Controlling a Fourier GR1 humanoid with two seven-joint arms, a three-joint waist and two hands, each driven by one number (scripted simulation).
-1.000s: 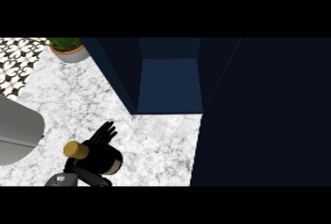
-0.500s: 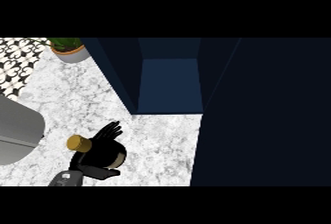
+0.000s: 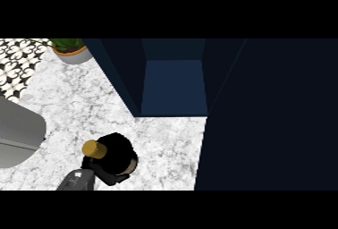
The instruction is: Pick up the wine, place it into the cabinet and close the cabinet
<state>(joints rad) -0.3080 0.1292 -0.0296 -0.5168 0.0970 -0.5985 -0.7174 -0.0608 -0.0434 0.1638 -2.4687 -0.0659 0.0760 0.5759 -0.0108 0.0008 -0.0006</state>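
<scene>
The wine bottle (image 3: 96, 149) shows as a gold cap on a dark body, low at the left of the head view on the marble counter (image 3: 165, 147). My left hand (image 3: 116, 162) is curled round the bottle's body and hides most of it; the grey forearm comes in from the lower left. The cap sticks out at the hand's upper left. The dark blue cabinet (image 3: 173, 87) stands open up and to the right of the hand, its inside bare. Its door (image 3: 271, 116) fills the right side. My right hand does not show.
A potted plant (image 3: 71, 50) stands at the counter's far left corner, beside patterned tiles (image 3: 20, 62). A grey object (image 3: 16, 134) curves in at the left edge. The cabinet's left wall (image 3: 119, 76) reaches down toward the hand.
The left hand's fingers, straight and beside the bottle a second ago, have curled round it. The gold cap has shifted a little to the right.
</scene>
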